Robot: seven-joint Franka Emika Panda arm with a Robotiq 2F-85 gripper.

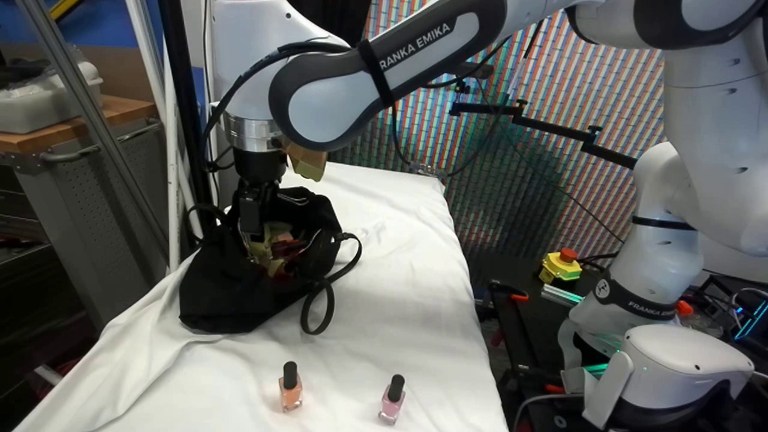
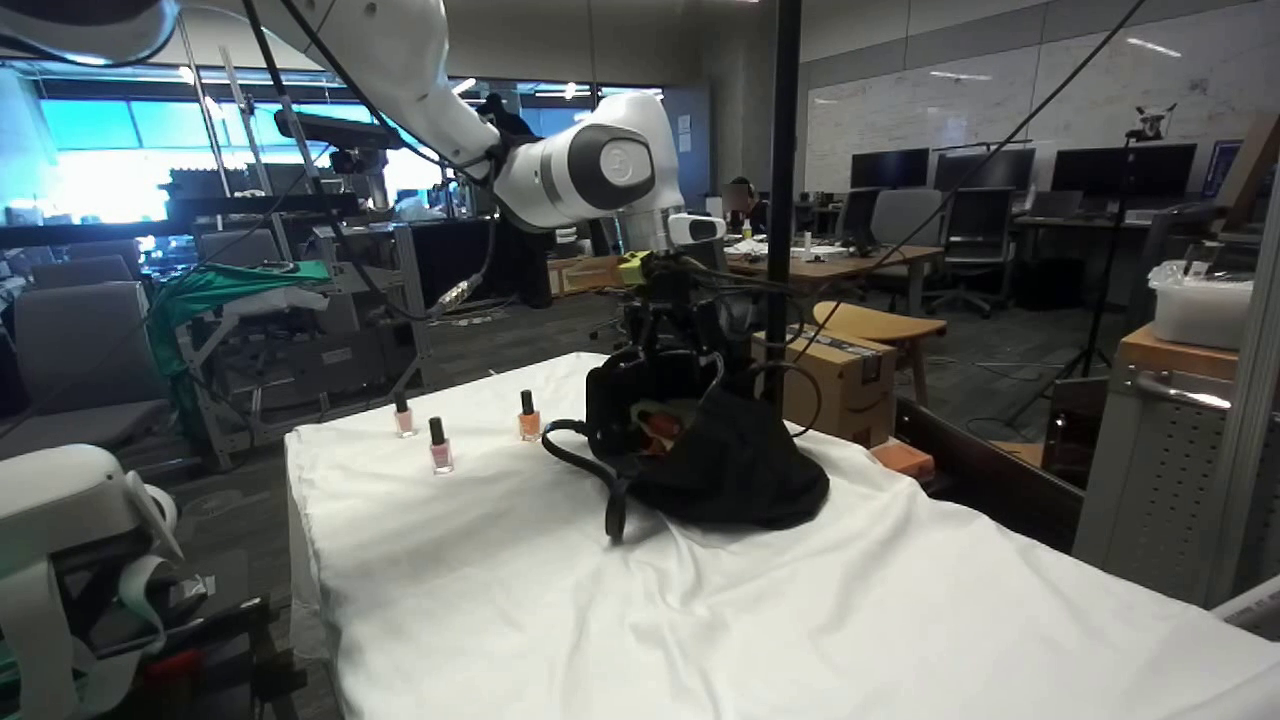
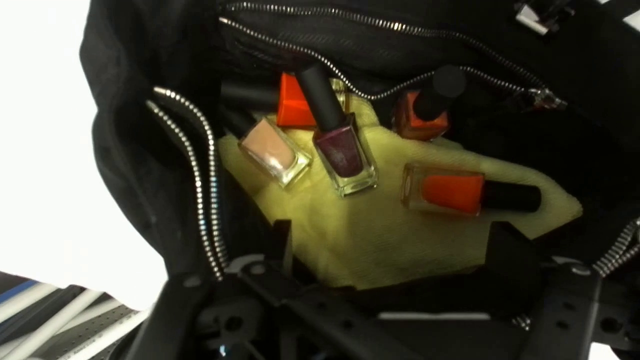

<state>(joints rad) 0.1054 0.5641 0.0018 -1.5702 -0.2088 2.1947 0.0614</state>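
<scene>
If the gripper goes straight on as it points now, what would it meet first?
Probably the yellow cloth in the black bag; depth is unclear, so the gripper might touch the nearest orange bottle first.

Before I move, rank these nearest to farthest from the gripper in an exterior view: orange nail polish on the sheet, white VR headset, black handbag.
1. Black handbag: gripper at its open mouth.
2. Orange nail polish: nearer the camera, on the white sheet.
3. White VR headset: lower right, off the sheet.
</scene>
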